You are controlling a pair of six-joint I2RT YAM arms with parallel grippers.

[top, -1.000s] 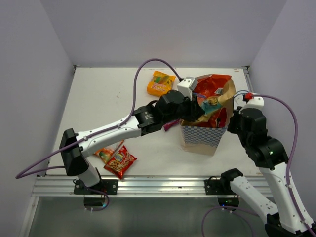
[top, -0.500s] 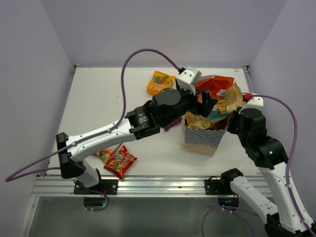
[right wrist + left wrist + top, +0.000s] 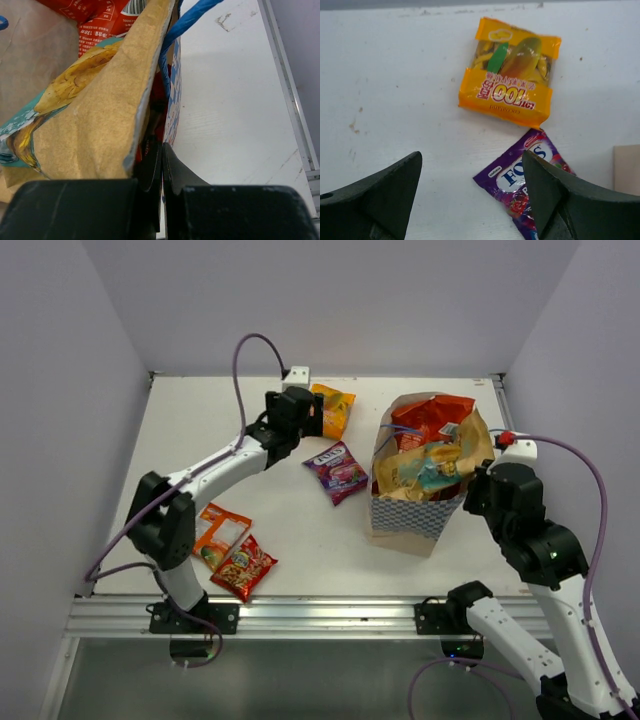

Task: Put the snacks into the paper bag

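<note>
Two tools: left tool (image 3: 471, 167) gapes wide, empty; right tool (image 3: 161, 150) clamped on the paper bag (image 3: 100, 115).

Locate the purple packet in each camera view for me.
Top external: purple packet on the table, left of the paper bag.
Left wrist: lower right of centre, below the orange packet.
Right wrist: not in it.
Shared landmark: the orange packet, in both those views.

Checked paper bag (image 3: 418, 517) stands upright, red packet (image 3: 425, 420) and tan packet (image 3: 405, 470) inside — orange packet (image 3: 333, 410) and purple packet (image 3: 337, 470) lie outside.
</note>
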